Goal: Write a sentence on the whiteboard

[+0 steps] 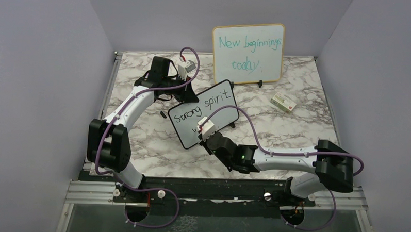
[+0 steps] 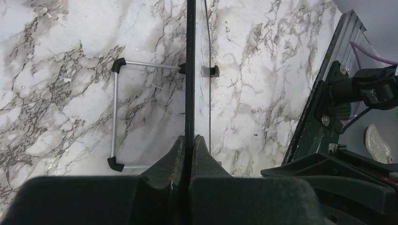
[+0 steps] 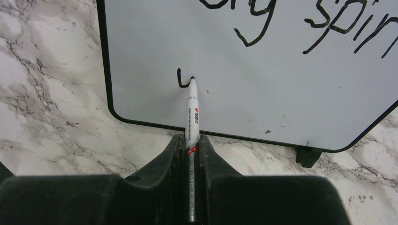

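Observation:
The small black-framed whiteboard (image 1: 206, 113) stands tilted at mid table with "Strong spirit" in black and a short fresh stroke below. My left gripper (image 1: 189, 95) is shut on its top edge; in the left wrist view the board (image 2: 190, 70) runs edge-on between the jaws of my left gripper (image 2: 190, 140). My right gripper (image 1: 207, 135) is shut on a white marker (image 3: 192, 112). The marker tip touches the board (image 3: 263, 93) at the end of the small stroke in the lower left. My right gripper (image 3: 190, 140) sits in front of the board's lower part.
A larger wood-framed board (image 1: 248, 53) with teal writing "New beginnings today" leans at the back. A small white box (image 1: 283, 102) lies at the right. A black marker cap (image 1: 162, 115) lies left of the whiteboard. The board's wire stand (image 2: 115, 115) rests on the marble.

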`<state>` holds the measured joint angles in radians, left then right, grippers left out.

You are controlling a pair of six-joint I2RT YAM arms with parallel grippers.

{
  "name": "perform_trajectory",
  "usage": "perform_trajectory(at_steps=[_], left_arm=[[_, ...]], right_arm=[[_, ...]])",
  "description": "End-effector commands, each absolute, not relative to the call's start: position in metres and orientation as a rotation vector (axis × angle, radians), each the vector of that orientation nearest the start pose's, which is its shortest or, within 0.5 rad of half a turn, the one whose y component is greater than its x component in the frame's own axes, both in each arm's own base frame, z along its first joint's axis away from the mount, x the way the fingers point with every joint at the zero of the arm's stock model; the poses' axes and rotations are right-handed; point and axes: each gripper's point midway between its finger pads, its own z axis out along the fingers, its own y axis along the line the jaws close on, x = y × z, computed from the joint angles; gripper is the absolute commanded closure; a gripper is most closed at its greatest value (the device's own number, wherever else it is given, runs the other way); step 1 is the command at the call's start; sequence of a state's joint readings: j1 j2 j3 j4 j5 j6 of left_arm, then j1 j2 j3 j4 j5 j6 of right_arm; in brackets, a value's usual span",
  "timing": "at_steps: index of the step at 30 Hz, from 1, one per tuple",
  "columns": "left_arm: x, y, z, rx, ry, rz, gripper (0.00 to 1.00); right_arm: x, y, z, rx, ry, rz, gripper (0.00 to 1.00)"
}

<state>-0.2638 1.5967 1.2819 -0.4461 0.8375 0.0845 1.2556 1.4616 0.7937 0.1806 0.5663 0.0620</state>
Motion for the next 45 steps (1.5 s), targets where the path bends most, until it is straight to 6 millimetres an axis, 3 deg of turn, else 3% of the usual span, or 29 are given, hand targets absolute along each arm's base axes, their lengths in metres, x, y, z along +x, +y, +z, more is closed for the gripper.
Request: perform_trajectory(at_steps=[1,5,20,30,38,45], left_arm=[[0.338,-0.218,0.164,0.796,2.198,-0.989,1.00],[0.338,-0.218,0.165,0.797,2.197,-0.988,1.00],[0.338,-0.217,0.166,0.795,2.195,-0.983,1.00],[0.337,-0.218,0.166,0.799,2.193,-0.986,1.00],[0.338,-0.218,0.166,0.799,2.194,-0.990,1.00],[0.337,-0.218,0.166,0.800,2.191,-0.993,1.00]], right_arm=[[0.223,0.359,0.152,-0.734,1.763,0.269,1.00],[0.224,0.361,0.155,-0.731,1.758,0.267,1.00],[0.215,0.345,0.128,-0.774,1.844,0.231,0.99],[0.213,0.339,0.121,-0.778,1.866,0.214,1.00],[0.214,0.335,0.119,-0.770,1.870,0.194,0.99],[0.220,0.342,0.131,-0.754,1.828,0.197,1.00]])
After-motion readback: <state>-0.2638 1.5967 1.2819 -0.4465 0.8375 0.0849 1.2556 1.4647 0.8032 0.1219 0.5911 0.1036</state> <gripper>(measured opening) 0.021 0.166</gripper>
